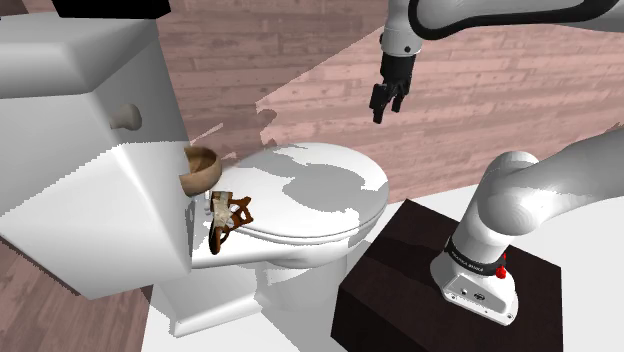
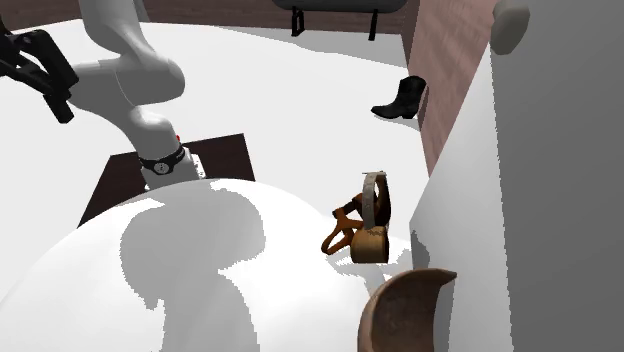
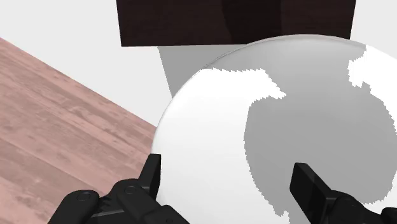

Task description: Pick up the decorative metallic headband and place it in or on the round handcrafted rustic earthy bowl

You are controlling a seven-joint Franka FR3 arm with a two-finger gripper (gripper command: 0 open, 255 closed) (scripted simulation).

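The headband (image 1: pixel 228 215) is a brown and metallic looped piece lying at the rear of the closed white toilet lid (image 1: pixel 320 195), close to the tank. Right behind it, against the tank, the brown round bowl (image 1: pixel 200 168) sits tilted on its side. From the second exterior view the headband (image 2: pixel 365 225) stands just beyond the bowl (image 2: pixel 405 310). My gripper (image 1: pixel 386 103) hangs high above the lid's front end, far from both, open with nothing between its fingers. In the wrist view the gripper (image 3: pixel 230 181) looks down on the lid (image 3: pixel 210 127).
The white tank (image 1: pixel 70 150) with its round knob rises at the shoulder view's left. My dark stand (image 1: pixel 420 270) sits beside the toilet's front. A black boot (image 2: pixel 402 100) stands on the floor by a brick-patterned wall. A wood-plank wall lies past the lid's edge.
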